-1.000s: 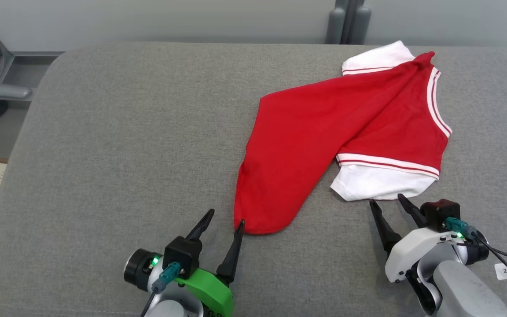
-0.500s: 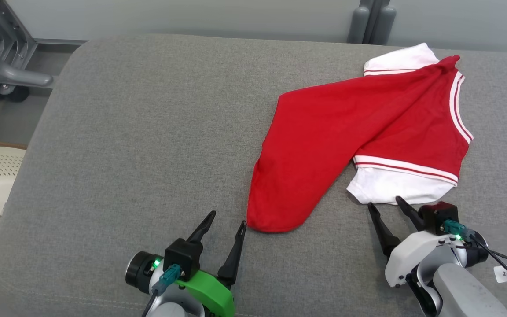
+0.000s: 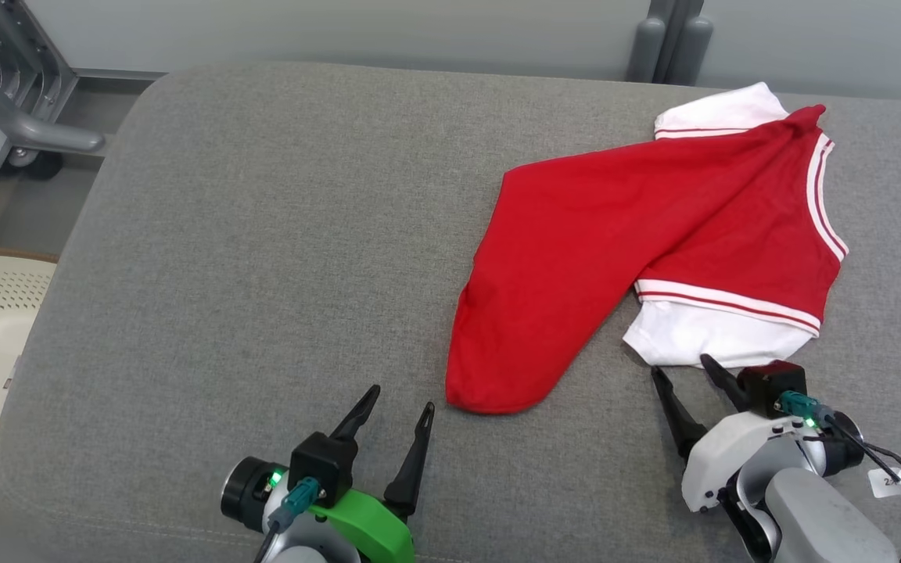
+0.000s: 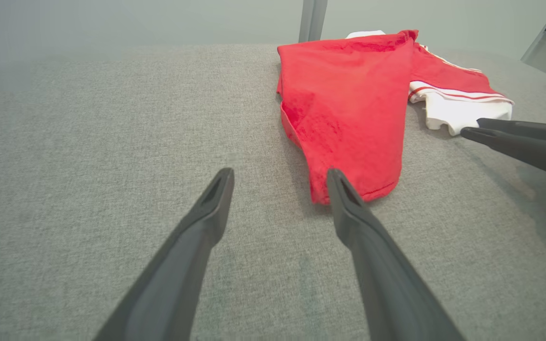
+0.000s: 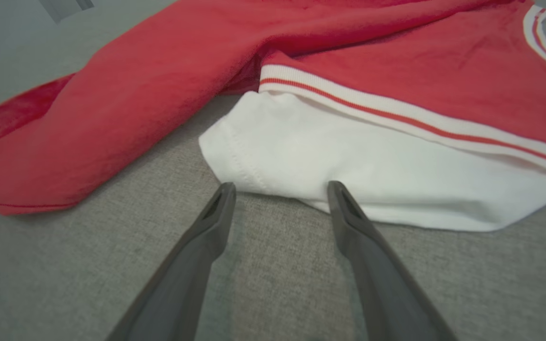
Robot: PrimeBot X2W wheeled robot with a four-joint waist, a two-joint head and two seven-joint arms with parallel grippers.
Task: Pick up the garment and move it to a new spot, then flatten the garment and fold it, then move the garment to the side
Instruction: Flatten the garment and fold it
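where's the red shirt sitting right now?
Head view: the shirt lies on the right half of the grey cushion, hem corner just ahead of the left gripper, white sleeve just ahead of the right gripper.

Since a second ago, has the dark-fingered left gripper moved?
Yes. Left gripper drew left, off the hem of the bright red white-sleeved shirt; a gap shows now.

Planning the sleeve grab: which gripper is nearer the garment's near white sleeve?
Right. The right gripper, open, points at the near edge of the white sleeve; the left gripper, also open, is well to its left, by the hem end of the garment.
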